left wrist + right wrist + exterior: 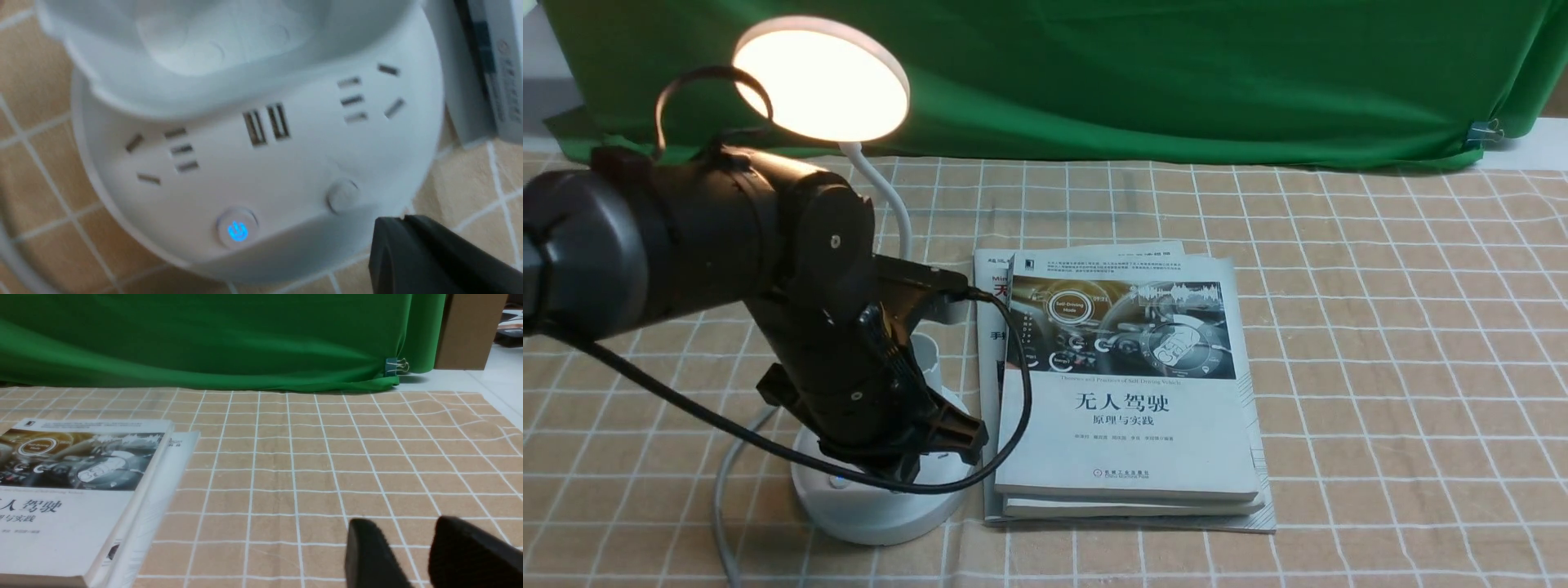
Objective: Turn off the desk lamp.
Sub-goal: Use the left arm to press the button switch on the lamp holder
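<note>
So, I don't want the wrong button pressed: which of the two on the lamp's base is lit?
The one with the blue glowing power symbol; the other button is plain and unlit.

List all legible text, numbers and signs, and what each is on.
"无人驾驶": top book
"原理与实践": same cover
"Self-Driving Mode": its cover picture
"机械工业出版社": cover bottom
Blue power sign: left button on the lamp base
Author line: too small
Lower books' text: mostly hidden

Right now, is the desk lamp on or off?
On: the desk lamp's disc head glows bright, and the power button on its base shows a lit blue symbol.
</note>
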You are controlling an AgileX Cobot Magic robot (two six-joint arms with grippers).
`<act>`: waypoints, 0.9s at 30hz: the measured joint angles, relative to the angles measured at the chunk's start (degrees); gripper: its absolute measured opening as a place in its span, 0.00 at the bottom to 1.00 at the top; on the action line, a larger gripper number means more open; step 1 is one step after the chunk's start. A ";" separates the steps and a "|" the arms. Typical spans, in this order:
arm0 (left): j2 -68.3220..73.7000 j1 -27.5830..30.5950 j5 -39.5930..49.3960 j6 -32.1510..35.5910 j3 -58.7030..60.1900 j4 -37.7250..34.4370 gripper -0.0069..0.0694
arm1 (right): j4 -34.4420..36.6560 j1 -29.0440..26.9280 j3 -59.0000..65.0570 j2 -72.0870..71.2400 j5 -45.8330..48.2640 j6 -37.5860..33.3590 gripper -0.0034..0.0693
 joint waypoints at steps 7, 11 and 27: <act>3.86 1.16 -0.31 0.13 -0.04 -0.17 0.09 | 0.00 0.00 0.00 0.00 0.00 0.00 0.38; 4.38 1.16 -0.11 0.19 -0.51 -0.22 0.09 | 0.00 0.00 0.00 0.00 0.00 0.00 0.38; -1.02 0.67 0.74 0.25 -0.51 -1.31 0.09 | 0.00 0.00 0.00 0.00 0.00 0.00 0.38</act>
